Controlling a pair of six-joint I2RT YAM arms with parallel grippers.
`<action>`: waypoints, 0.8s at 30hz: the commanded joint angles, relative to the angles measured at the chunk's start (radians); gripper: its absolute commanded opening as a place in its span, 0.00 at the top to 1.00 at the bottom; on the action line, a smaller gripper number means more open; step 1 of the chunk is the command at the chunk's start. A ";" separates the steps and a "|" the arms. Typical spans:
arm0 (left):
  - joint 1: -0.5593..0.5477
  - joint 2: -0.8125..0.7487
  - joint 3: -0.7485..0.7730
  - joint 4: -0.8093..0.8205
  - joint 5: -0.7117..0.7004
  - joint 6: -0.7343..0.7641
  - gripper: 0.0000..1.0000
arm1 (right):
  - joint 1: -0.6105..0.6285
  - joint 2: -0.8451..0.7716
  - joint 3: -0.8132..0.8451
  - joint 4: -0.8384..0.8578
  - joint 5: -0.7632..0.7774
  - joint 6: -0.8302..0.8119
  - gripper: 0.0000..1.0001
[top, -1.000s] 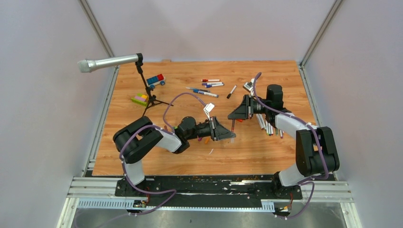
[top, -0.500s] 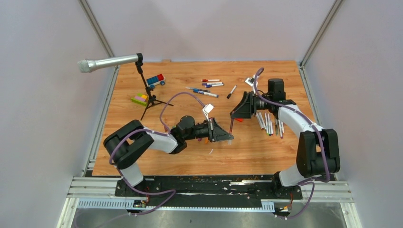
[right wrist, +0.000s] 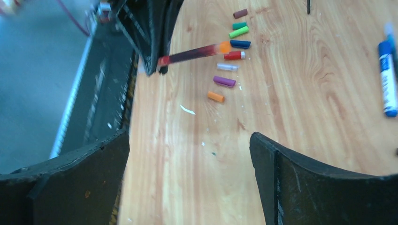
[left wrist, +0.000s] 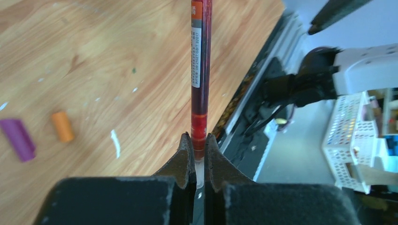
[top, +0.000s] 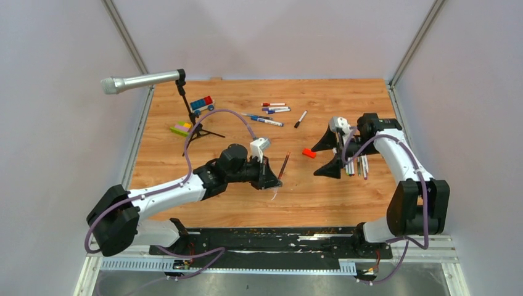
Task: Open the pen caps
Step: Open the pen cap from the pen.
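The left gripper [left wrist: 198, 140] is clamped tight on one end of a dark red pen [left wrist: 200, 70], which juts out from between its fingers over the middle of the wooden table [top: 345, 197]. The right gripper [top: 327, 156] is spread wide and holds nothing; an orange-red block [top: 309, 153] lies just beside its far finger. Loose caps [right wrist: 224, 81] in brown, green, blue, red, clear, purple and orange lie on the wood near the held pen. More pens [top: 353, 165] lie in a row by the right arm, and a further group [top: 271, 111] lies towards the far edge.
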 commanded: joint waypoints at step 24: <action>-0.004 0.245 0.282 -0.370 0.472 0.149 1.00 | 0.664 -0.166 -0.039 0.129 0.796 -0.360 0.40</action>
